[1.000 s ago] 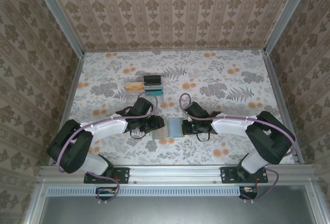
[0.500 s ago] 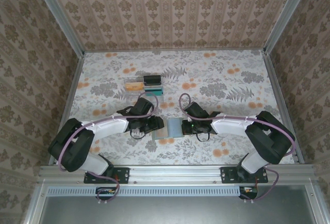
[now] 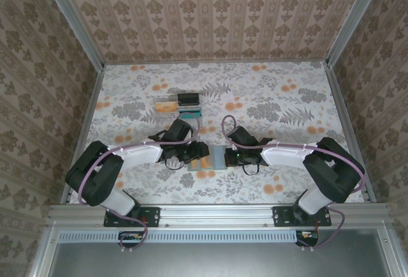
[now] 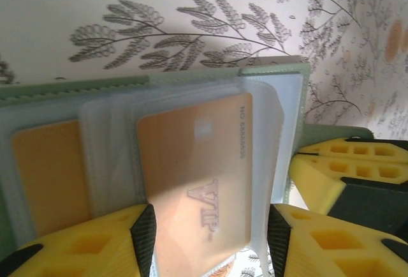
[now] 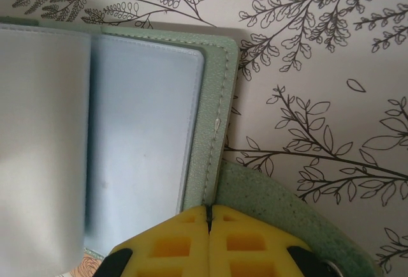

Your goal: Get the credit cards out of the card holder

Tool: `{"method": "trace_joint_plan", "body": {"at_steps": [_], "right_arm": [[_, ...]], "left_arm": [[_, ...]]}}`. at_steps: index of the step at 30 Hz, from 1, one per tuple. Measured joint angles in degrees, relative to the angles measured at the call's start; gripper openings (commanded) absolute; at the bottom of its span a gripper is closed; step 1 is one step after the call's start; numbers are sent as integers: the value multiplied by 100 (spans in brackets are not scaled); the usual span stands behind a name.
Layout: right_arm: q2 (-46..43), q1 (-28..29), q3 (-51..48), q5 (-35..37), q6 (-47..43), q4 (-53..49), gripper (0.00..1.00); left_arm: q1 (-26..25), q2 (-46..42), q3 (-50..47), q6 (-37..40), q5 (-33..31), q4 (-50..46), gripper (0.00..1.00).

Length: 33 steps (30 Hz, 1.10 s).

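Left wrist shows my left jaws spread astride the orange credit card in the open card holder on the table; right jaws clench its cover. I'd pinch card, not sleeve, pulling straight.

Soft, even overhead light is seen across the table in the top view, with faint shadows. In the left wrist view the credit card is veiled by sheen on its clear sleeve, the foreground blurred. In the right wrist view the card holder is softened leftward, shadow cast beside its right edge.
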Motion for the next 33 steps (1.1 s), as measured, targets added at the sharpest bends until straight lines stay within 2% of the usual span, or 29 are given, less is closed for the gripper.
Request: {"method": "trace_joint_plan", "body": {"at_steps": [6, 16, 22, 28, 30, 33], "right_arm": [[0, 0, 0, 0, 20, 0, 10], [-7, 11, -15, 46, 63, 9, 18], [-498, -116, -313, 149, 127, -122, 24], [-1001, -293, -350, 48, 153, -186, 26], [-1012, -293, -304, -103, 173, -149, 27], [-890, -278, -166, -382, 225, -26, 26]], "left_arm": [[-46, 24, 22, -17, 184, 153, 60], [-271, 125, 643, 81, 256, 15, 59], [-365, 525, 863, 85, 345, 50, 57], [-319, 361, 833, 173, 149, -223, 46], [-214, 70, 723, 221, 66, -337, 39], [59, -538, 461, 345, -83, -555, 22]]}}
